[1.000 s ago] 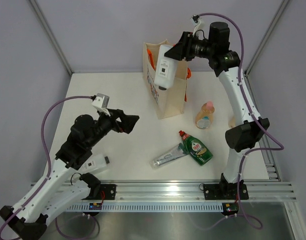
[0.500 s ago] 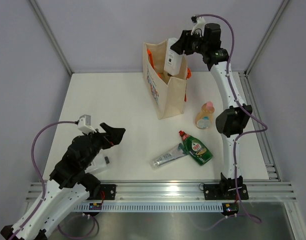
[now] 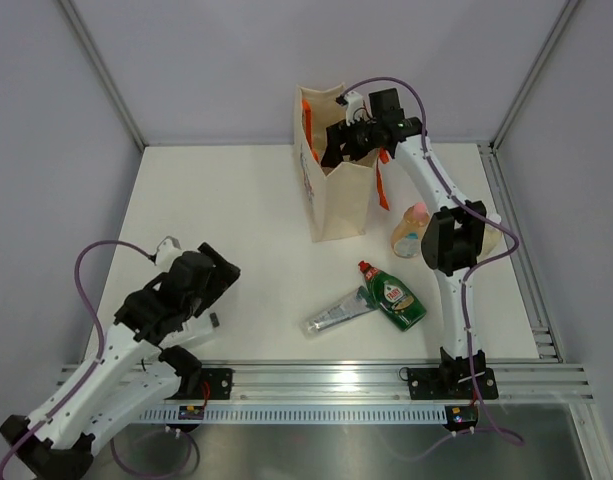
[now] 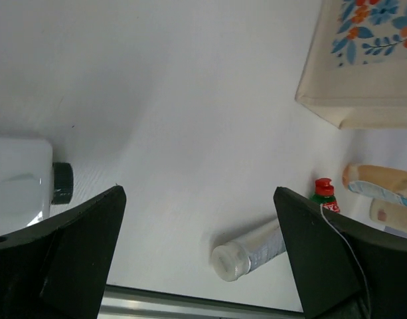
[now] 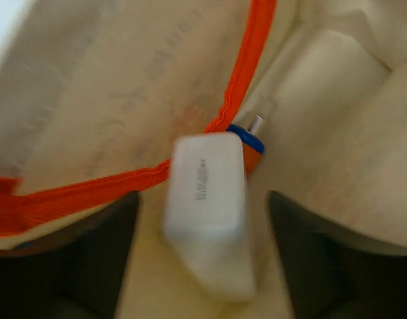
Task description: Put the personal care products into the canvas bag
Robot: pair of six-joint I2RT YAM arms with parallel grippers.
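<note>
Inside the canvas bag (image 3: 341, 205) at the desk's (image 3: 236, 215) twelve o'clock, a white bottle (image 5: 206, 229) is seen ungripped between the parted right pincer (image 5: 200, 199); the left pincer (image 4: 198, 199) is spread wide, empty.

The left arm (image 3: 86, 385) and the right arm (image 3: 456, 300) are built alike: slim white shell links joined by bulky black joint housings. Each stands on a black base block bolted to the ribbed aluminium rail (image 3: 326, 385). Just below the rail, at each base, sits a small circuit board (image 3: 193, 412) with what may be red and coloured lights, too small to be sure. A thin purple cable (image 3: 86, 265) runs from each base to a small white wrist module (image 3: 168, 247). The left end effector (image 4: 200, 256) has two broad matt-black fingers (image 4: 64, 259) with slanted edges. The right end effector (image 5: 203, 246) shows only as two blurred dark shapes.
</note>
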